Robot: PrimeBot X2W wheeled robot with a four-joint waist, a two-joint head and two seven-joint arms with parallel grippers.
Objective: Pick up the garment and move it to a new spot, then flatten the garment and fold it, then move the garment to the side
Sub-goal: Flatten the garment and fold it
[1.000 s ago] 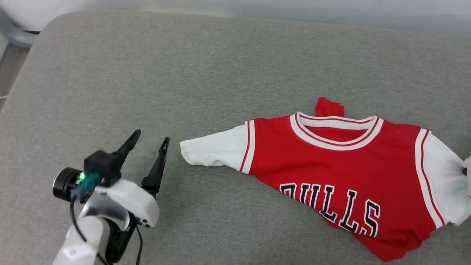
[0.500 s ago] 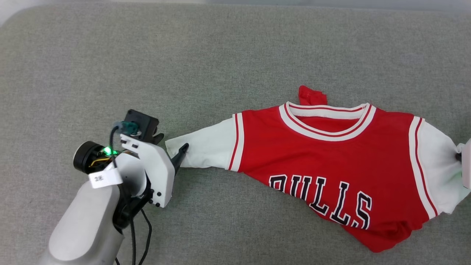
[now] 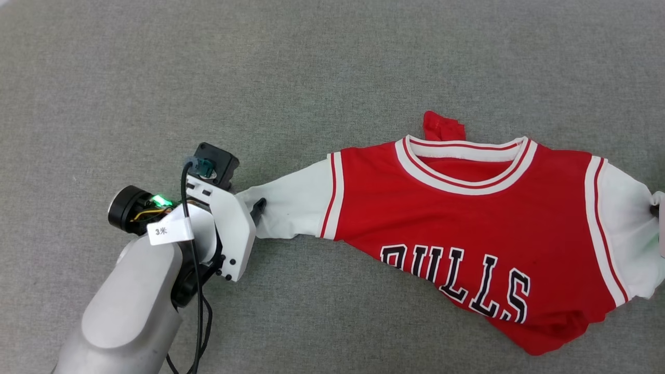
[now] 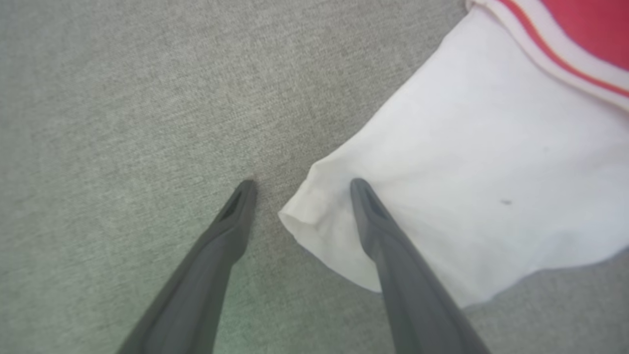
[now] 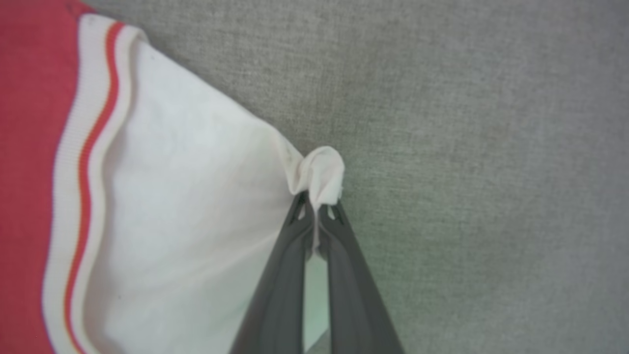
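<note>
Red jersey shirt w/ white sleeves (image 3: 467, 223) lies on grey fabric surface (image 3: 311, 78), long axis left-right. L gripper (image 4: 302, 183) jaws spread wide, empty, straddling left cuff edge. R gripper (image 5: 317, 204) jaws pinched tight on right cuff.

Head view: from high above, facing almost straight down on the grey surface (image 3: 332, 62); far enough to take in the whole garment (image 3: 467, 218)
Left wrist view: very close, along the left gripper (image 4: 300, 184), down onto the left sleeve (image 4: 467, 172)
Right wrist view: very close, along the right gripper (image 5: 314, 204), onto the right sleeve (image 5: 196, 196)
Shared, head and left wrist: left sleeve end
Shared, head and right wrist: right sleeve, at the head view's right edge
</note>
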